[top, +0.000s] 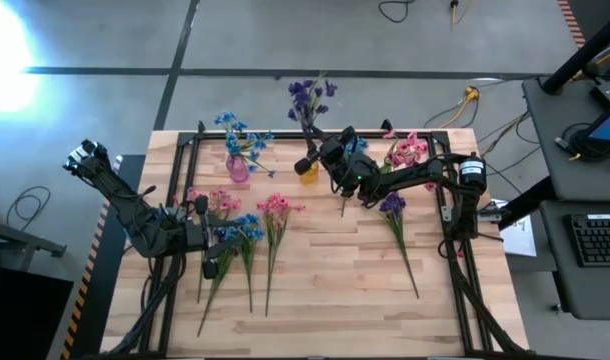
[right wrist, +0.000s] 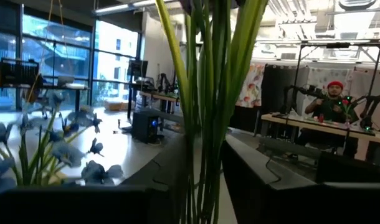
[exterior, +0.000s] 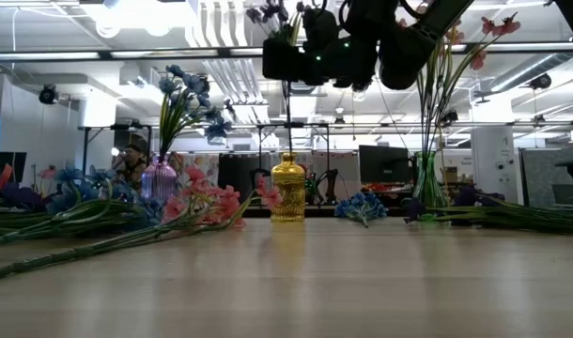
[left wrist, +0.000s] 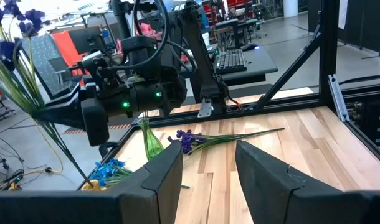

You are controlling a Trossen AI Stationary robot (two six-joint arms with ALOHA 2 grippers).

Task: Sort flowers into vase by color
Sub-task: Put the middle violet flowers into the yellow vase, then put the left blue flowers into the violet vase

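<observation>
Overhead, right fingers astride purple sprig

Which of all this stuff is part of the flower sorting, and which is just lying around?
Part of the job:
loose flowers on the table
purple flowers in the gold vase
pink vase, green vase
right gripper at the purple stems
left gripper, open, near the loose flowers

Just lying about:
keyboard
floor cables

Open-plan robotics lab: monitors, workbenches, ceiling strip lights.
</observation>
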